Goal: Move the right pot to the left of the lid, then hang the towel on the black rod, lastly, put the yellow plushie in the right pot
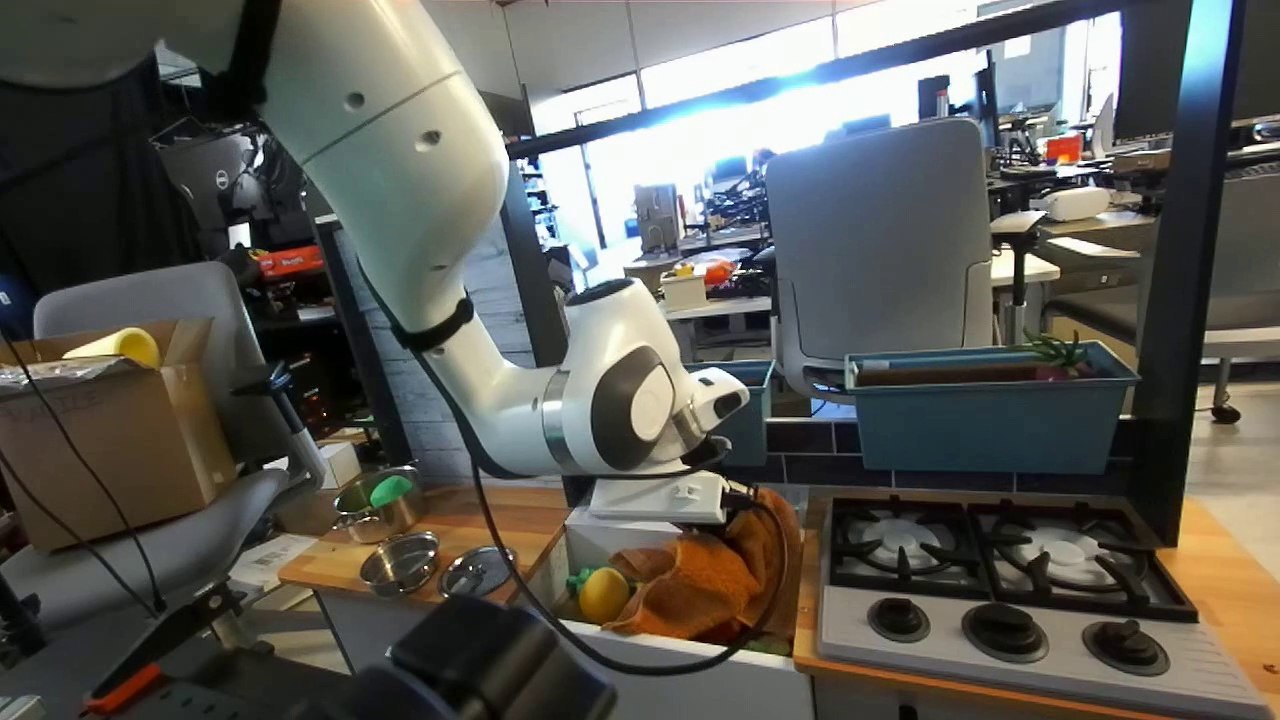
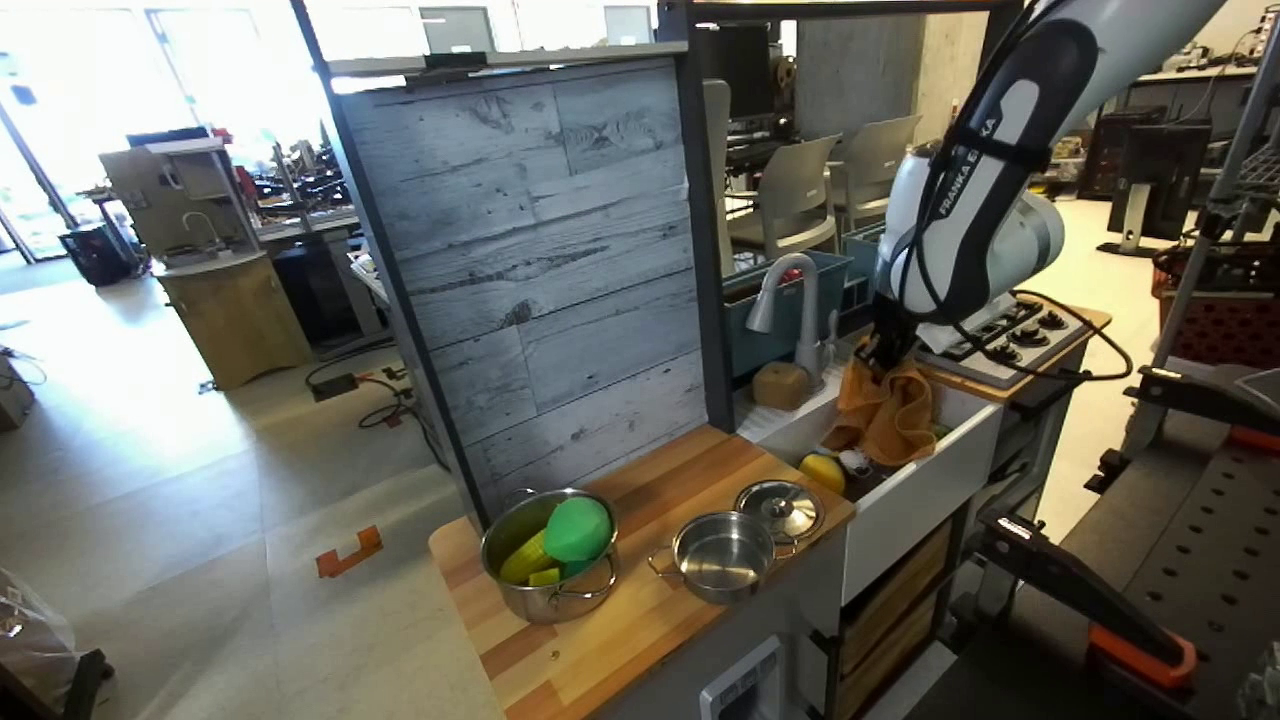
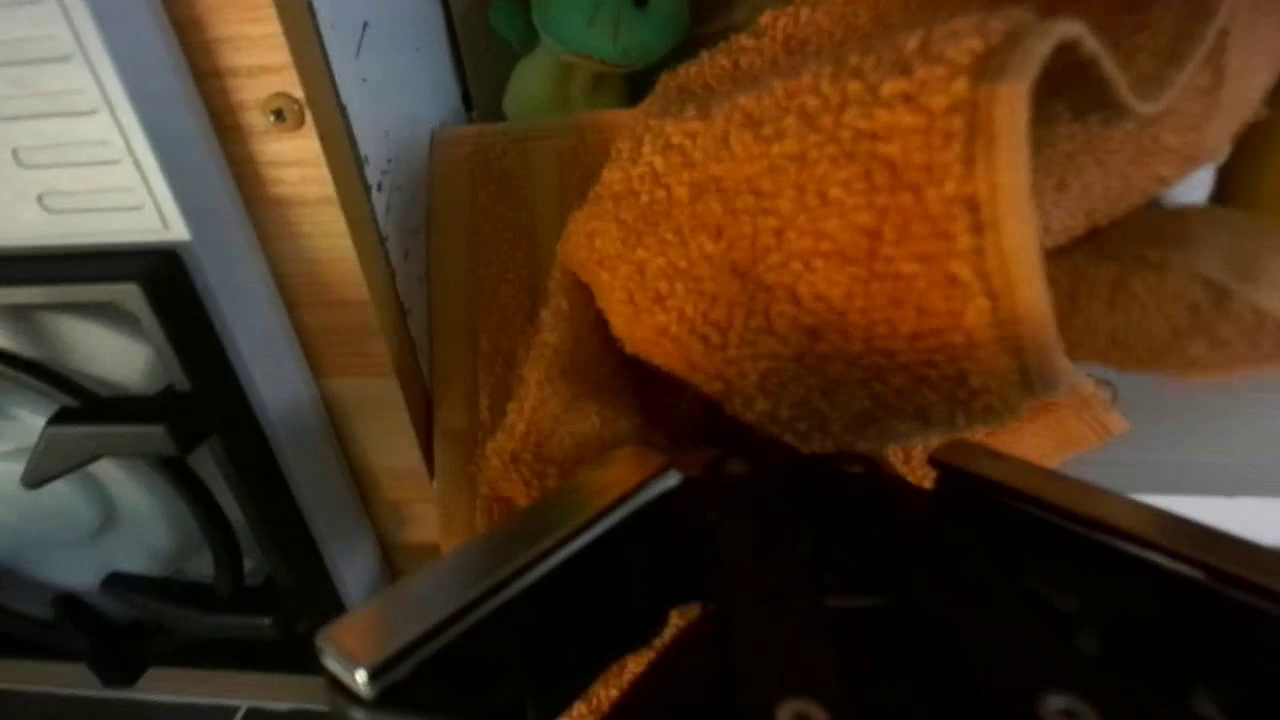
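The first step is judged complete: the right pot point(image 2: 724, 557), a shallow steel one, is found upright on the wooden counter point(image 2: 665, 485), just beside the metal lid point(image 2: 780, 510) and to its left in both exterior views. Whether pot and lid touch could not be determined.

The second step is judged to be in its opening stage. The hand point(image 3: 806, 468) is seen clamped on a gathered fold of the orange-brown towel point(image 3: 800, 260), the bulk of which is contained in the sink basin point(image 2: 920, 500). The black rod point(image 1: 900, 54), taken to be the long overhead bar, is well apart from the cloth; lifting and draping are outstanding.

The last step is judged not yet begun. The yellow plushie point(image 1: 604, 597) is noted in the basin, at the end nearer the pots; its fabric could not be confirmed. Its transfer to the right pot is left to be done.
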